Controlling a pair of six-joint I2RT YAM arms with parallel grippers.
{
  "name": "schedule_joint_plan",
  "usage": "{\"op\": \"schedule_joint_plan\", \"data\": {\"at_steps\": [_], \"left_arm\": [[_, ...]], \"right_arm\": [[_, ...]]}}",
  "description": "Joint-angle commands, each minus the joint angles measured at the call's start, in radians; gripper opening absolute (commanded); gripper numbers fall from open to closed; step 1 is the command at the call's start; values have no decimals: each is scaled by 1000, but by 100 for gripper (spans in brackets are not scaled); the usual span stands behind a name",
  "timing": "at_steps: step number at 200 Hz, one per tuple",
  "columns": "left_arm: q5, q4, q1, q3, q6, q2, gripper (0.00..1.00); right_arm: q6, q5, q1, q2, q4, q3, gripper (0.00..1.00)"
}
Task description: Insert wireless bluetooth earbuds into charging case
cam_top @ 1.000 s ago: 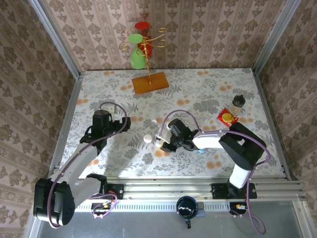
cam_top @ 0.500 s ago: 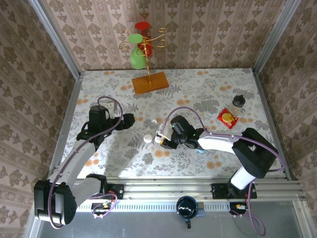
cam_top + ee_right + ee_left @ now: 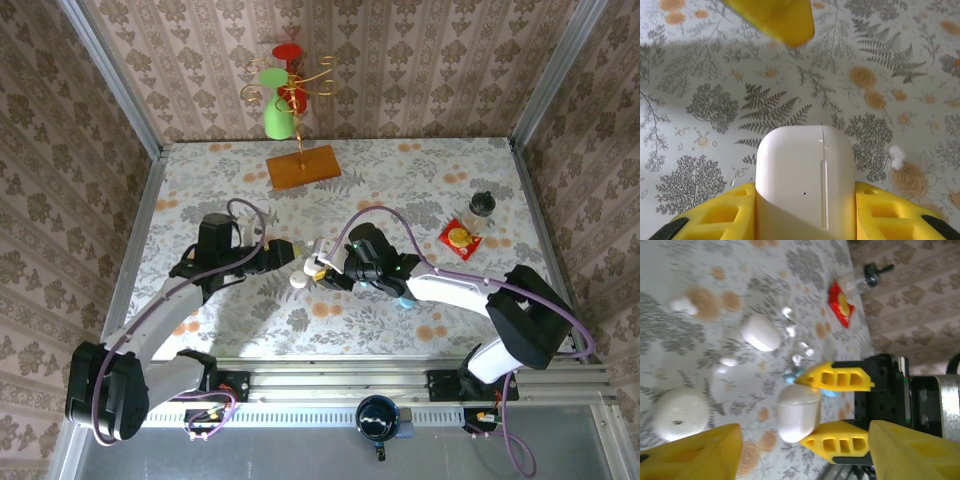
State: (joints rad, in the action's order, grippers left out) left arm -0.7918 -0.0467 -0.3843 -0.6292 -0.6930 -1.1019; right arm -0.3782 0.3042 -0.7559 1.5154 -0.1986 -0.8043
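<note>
Floral cloth covers the bench (image 3: 400, 180), patterned wallpaper rises all around, and we go straight to the action. The right jaws are clamped on a white charging case (image 3: 805, 180), a yellow finger (image 3: 715, 215) pressed to each flank, the lid seam shut, the case held at mid-bench. Facing it, the left jaws stand parted, their yellow fingers (image 3: 695, 455) wide apart with nothing between them, and one tip (image 3: 775, 20) hovers close ahead of the held case.

Moving out, we spot a white earbud (image 3: 896, 156) lying on the cloth just beside the case. From the left wrist we see a second white case (image 3: 761, 332) resting on the bench, a rounded white case (image 3: 680, 412) nearer, and several tiny buds (image 3: 791, 331) scattered around them. A pale blue piece (image 3: 827, 391) peeks out behind the right fingers.

Further right sit a red packet (image 3: 460, 237) and a dark-capped bottle (image 3: 482, 205). At the back we have a wooden stand (image 3: 303, 167) carrying green and red pieces.
</note>
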Motion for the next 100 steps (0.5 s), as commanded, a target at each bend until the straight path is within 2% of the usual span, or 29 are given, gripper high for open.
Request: {"op": "schedule_joint_plan", "data": {"at_steps": [1, 53, 64, 100], "left_arm": [[-100, 86, -44, 8, -85, -30, 53], [-101, 93, -66, 3, -101, -79, 53], [-105, 98, -96, 2, -103, -86, 53], [-99, 85, -95, -1, -84, -85, 58]], "right_arm": [[29, 54, 6, -38, -59, -28, 31], [70, 82, 15, -67, -114, -13, 31], [70, 82, 15, -68, -114, -12, 31], [70, 78, 17, -86, -117, 1, 31]]}}
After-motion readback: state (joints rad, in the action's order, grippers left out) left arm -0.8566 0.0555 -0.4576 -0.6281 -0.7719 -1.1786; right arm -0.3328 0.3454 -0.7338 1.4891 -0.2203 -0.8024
